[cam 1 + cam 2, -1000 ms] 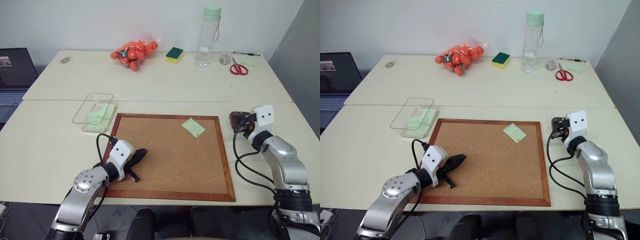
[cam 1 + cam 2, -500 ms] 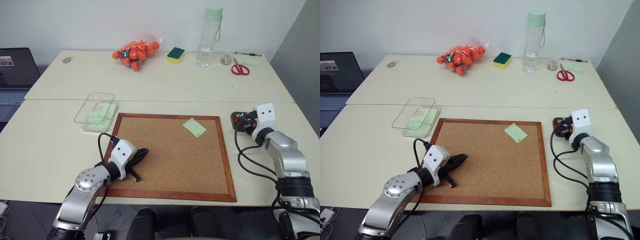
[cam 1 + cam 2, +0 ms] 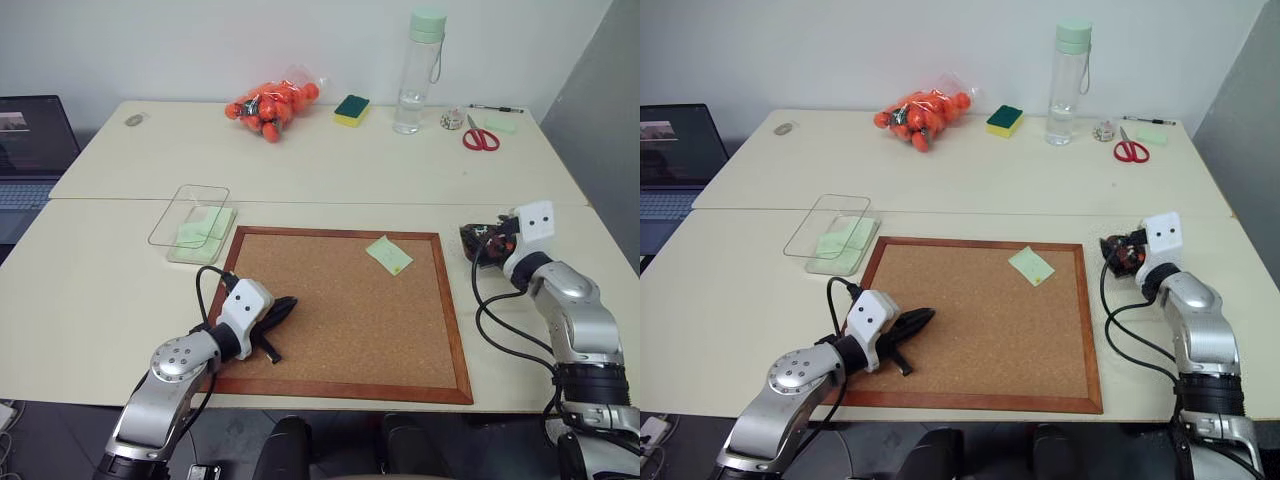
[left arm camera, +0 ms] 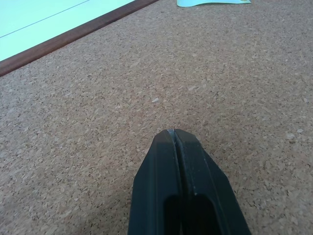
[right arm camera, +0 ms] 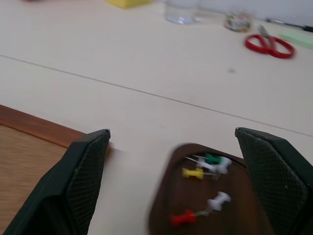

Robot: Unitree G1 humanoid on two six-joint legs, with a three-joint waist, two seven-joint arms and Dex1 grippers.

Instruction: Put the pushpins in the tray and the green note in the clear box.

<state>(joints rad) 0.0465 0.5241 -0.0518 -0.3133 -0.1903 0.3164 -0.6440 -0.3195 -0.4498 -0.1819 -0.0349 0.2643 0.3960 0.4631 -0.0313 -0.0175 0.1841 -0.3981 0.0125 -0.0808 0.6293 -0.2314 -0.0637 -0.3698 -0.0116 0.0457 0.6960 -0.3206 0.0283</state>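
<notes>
Pushpins (image 5: 203, 196): lying in the small dark brown tray, seen in the right wrist view; one red, one yellow, one green and two white. Red one lies roughly crosswise, head to one side, pin tip toward a white one; yellow one lies likewise crosswise.
Tray (image 3: 478, 243): right of centre in the left eye view, on the cream table (image 3: 300, 170) just right of the cork board's frame, partly behind the right gripper. Its long axis cannot be told from these views.
Green note (image 3: 387, 254): flat on the cork board (image 3: 350, 310), upper right part of the board, turned like a diamond with one corner pointing to the lower right of the frame.
Clear box (image 3: 190, 214): left of centre, just off the board's upper left corner, long axis running toward the back of the table; pale green notes lie inside it, on its bottom.
Left gripper (image 4: 173, 133): lower left of the head view, black fingers pressed together with nothing between them, tip low over the bare cork and pointing toward the board's middle.
Right gripper (image 5: 171, 142): at the right edge of the table, fingers spread wide with the tray between and beyond them, holding nothing.
Far table edge: bag of orange fruit (image 3: 268, 102), sponge (image 3: 349, 110), bottle (image 3: 417, 70), red scissors (image 3: 478, 137).
Laptop (image 3: 30, 150): far left edge of the frame.
</notes>
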